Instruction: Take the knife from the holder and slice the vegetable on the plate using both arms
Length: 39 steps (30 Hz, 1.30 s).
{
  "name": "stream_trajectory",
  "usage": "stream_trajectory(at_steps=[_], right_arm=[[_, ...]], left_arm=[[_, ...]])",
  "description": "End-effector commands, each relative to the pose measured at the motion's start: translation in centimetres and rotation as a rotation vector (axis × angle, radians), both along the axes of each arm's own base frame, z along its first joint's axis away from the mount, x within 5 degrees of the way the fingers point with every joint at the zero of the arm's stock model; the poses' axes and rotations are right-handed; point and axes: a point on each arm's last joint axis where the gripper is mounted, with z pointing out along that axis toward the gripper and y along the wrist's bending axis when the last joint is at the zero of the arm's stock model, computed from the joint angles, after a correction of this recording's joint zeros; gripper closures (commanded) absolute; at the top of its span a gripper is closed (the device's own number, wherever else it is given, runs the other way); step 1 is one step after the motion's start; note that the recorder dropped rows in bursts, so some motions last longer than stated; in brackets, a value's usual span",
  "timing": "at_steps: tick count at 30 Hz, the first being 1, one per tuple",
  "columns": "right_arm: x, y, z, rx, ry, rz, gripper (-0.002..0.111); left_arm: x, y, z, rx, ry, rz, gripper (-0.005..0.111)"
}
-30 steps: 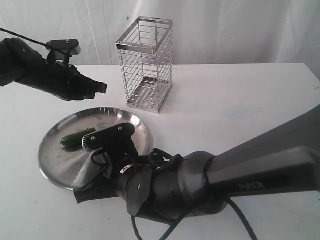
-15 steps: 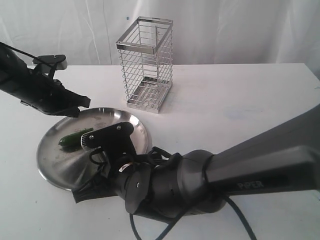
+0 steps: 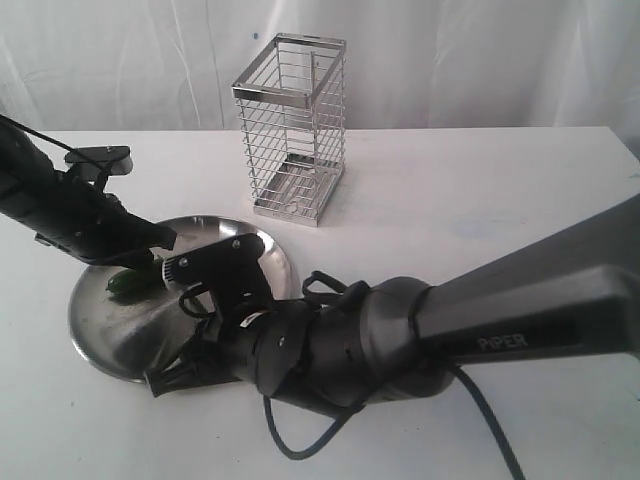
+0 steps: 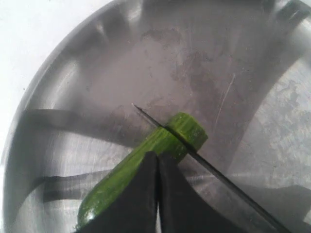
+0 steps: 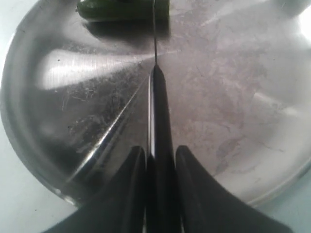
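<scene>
With the right gripper [image 5: 161, 151] clamped on the knife [image 5: 156, 92] and the closed left gripper [image 4: 156, 161] seeming to pin the vegetable [image 4: 170, 138] at the far left of the plate [image 3: 110, 335], push the blade, now across the vegetable's free end, straight down without dragging it sideways.

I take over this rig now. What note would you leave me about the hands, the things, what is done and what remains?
The left hand is shut, its tips pressing on the small dark green cucumber-like vegetable.
The right hand is shut on the slim black knife.
The vegetable lies on the round stainless-steel plate; the tall wire holder stands behind it, no knife inside.
Done: knife taken out, blade across the vegetable near one end.
Left: finish the slice; I cannot tell if it is cut through.
</scene>
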Motion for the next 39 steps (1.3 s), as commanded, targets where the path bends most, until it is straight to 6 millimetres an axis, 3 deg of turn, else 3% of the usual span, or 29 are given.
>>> stream_trajectory(at_steps=[1,28,39], right_arm=[[0.4,-0.2,0.1,-0.002,0.028,0.018,0.108],[-1.4,0.1,-0.9,-0.015,0.203,0.139,0.108],[0.8,-0.8,-0.3,0.009,0.186,0.082,0.108]], left_arm=[[-0.3,0.0,-0.1,-0.004,0.012,0.001,0.107],[-0.1,0.1,-0.1,0.002,-0.004,0.009,0.107],[-0.3,0.0,0.1,-0.006,0.011,-0.003,0.107]])
